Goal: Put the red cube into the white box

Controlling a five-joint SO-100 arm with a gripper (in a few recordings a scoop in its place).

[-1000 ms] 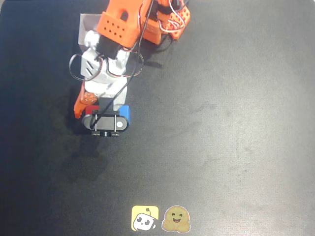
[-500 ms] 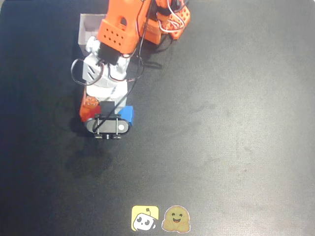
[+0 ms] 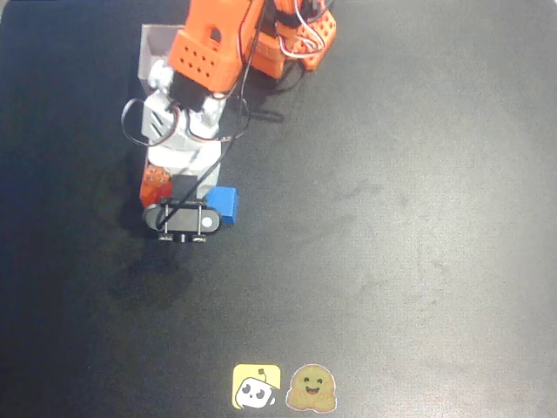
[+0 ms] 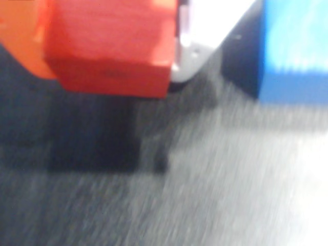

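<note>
Tool (image 4: 174, 41) is clamped on the red cube (image 4: 113, 46): in the wrist view the cube sits between an orange finger on the left and the white finger (image 4: 205, 31) on the right, and its shadow lies clear below it on the tabletop (image 4: 205, 195), so I judge it lifted off the surface. The view is motion-blurred, so the arm is likely moving.

Change over the last second, overhead view: the wrist end with the black camera pod has shifted up-frame, and the red sliver that showed at the pod's left edge earlier is still visible there. The blue cube (image 3: 226, 205) is more exposed than before and sits just right of the pod, apparently left behind on the tabletop. In the wrist view it is at the right edge, apart from the white finger, not in the grip.

Meaning: grasp looks done and the red cube is taken; the lift has started. The white box (image 3: 157, 43) is at the top-left of the overhead view, mostly covered by the arm, well apart from the cube.

Next, as I judge it: carry back toward the box, clear its near wall, release inside. Risk: brushing the blue cube on the way.
</note>
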